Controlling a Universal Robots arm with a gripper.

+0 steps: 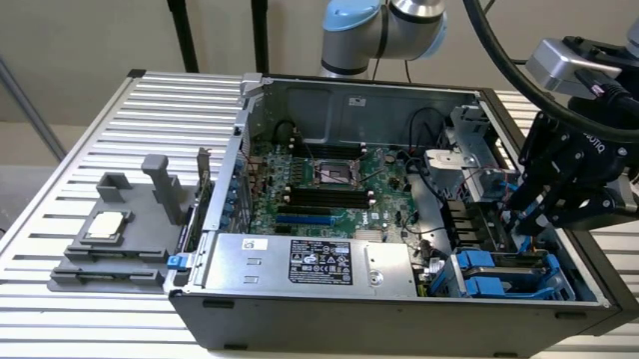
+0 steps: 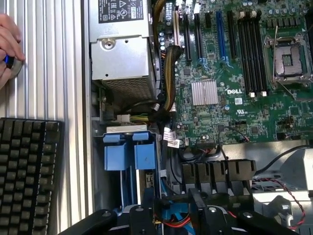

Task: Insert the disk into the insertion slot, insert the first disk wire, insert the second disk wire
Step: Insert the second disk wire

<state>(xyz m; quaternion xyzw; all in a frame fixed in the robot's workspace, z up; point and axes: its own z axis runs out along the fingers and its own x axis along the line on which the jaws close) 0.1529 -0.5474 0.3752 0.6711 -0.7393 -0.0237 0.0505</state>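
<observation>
The disk sits in the insertion slot [image 1: 559,288] of the drive cage at the case's front corner, on the exterior view's right. Mostly its blue carrier [image 1: 491,267] [image 2: 131,152] shows, and the disk's own surface is largely hidden. My black gripper [image 1: 521,218] [image 2: 173,214] hangs just above the cage's inner end. It is part open around the end of a thin blue disk wire [image 1: 523,241] [image 2: 171,220], which runs down towards the cage. Red wires [image 2: 230,214] lie beside it.
The open case [image 1: 399,318] lies on a slatted table. A silver power supply [image 1: 310,262] [image 2: 120,44] is next to the cage, and the motherboard with its black processor socket [image 1: 334,173] [image 2: 288,58] lies behind. A grey fixture [image 1: 110,239] stands on the exterior view's left. A hand [image 2: 7,46] and a keyboard [image 2: 29,171] are beside the case.
</observation>
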